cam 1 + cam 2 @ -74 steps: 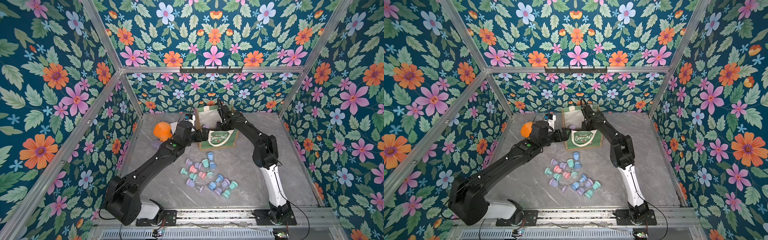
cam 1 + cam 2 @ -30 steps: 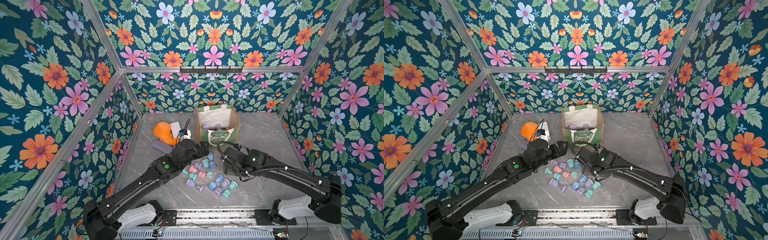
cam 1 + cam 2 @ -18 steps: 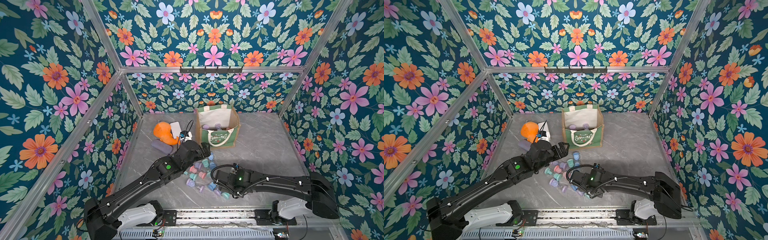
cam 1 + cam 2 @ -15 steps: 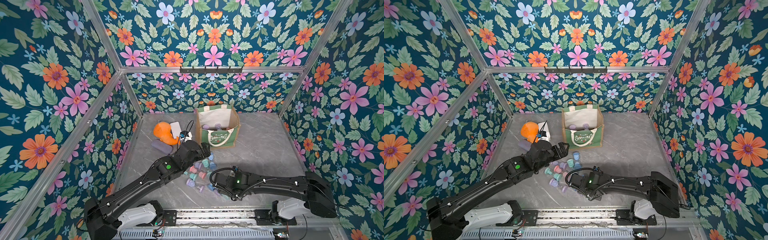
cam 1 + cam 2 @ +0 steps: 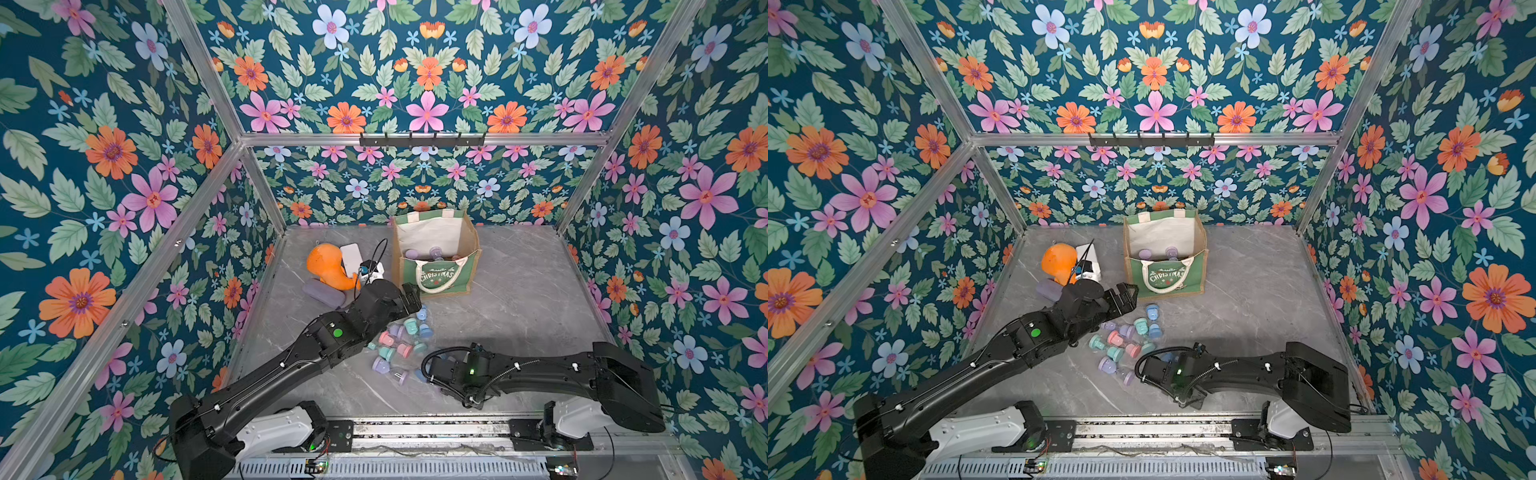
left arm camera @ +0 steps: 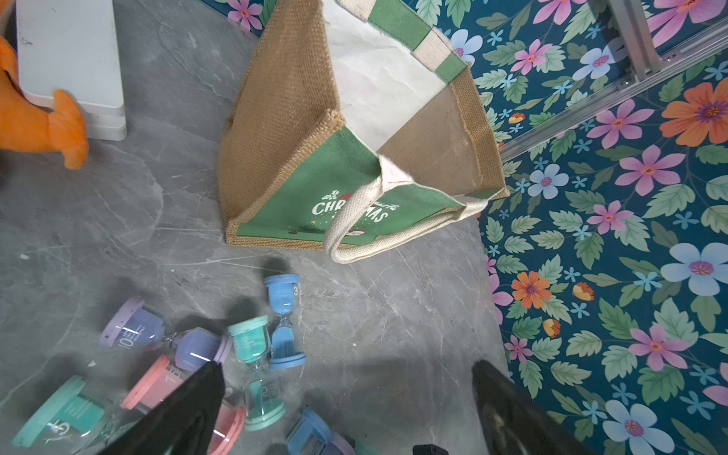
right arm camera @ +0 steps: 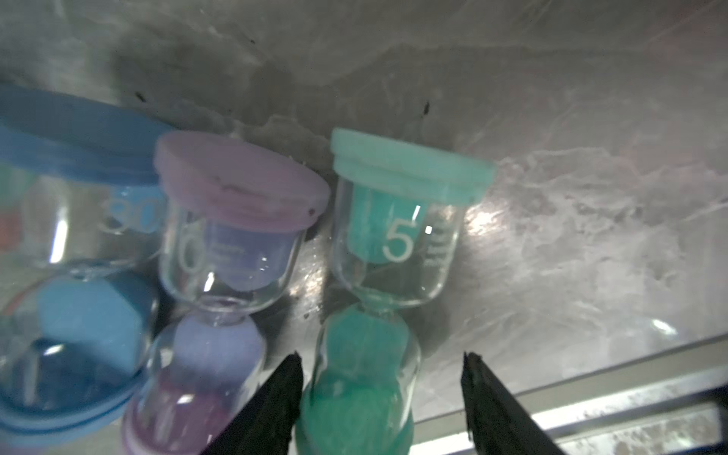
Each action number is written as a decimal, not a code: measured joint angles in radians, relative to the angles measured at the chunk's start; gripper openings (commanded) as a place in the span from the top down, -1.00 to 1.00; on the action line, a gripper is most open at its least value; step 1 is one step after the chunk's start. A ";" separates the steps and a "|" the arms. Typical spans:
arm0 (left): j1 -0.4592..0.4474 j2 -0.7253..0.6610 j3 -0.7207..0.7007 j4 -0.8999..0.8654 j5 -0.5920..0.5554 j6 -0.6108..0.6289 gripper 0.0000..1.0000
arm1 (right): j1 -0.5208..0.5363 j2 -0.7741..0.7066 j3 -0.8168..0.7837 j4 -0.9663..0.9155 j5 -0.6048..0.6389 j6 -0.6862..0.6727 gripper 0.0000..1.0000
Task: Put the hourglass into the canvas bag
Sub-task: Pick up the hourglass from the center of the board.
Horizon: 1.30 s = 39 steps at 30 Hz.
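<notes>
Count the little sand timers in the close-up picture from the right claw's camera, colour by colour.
Clearly shown in the right wrist view:
blue hourglass: 1
purple hourglass: 1
teal hourglass: 1
Total: 3

The left arm [image 5: 299, 359] stretches forward, the left hand [image 6: 344, 370] with jaws spread wide. The right arm [image 5: 540, 374] lies low, reaching inward, the right hand [image 7: 382, 358] with jaws partway apart.
</notes>
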 measured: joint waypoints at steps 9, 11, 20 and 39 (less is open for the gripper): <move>0.000 0.016 0.006 0.011 0.000 0.008 -1.00 | 0.000 0.041 -0.012 0.042 -0.023 0.005 -0.15; 0.000 0.022 0.009 0.014 0.000 0.013 -1.00 | 0.000 0.047 -0.011 0.040 -0.023 0.005 -0.10; 0.000 0.017 -0.002 0.015 0.000 0.028 -0.99 | 0.002 0.044 -0.021 0.038 -0.022 0.005 0.21; 0.000 -0.038 -0.007 0.002 -0.040 0.100 -1.00 | -0.050 -0.176 0.000 0.005 0.085 -0.063 0.43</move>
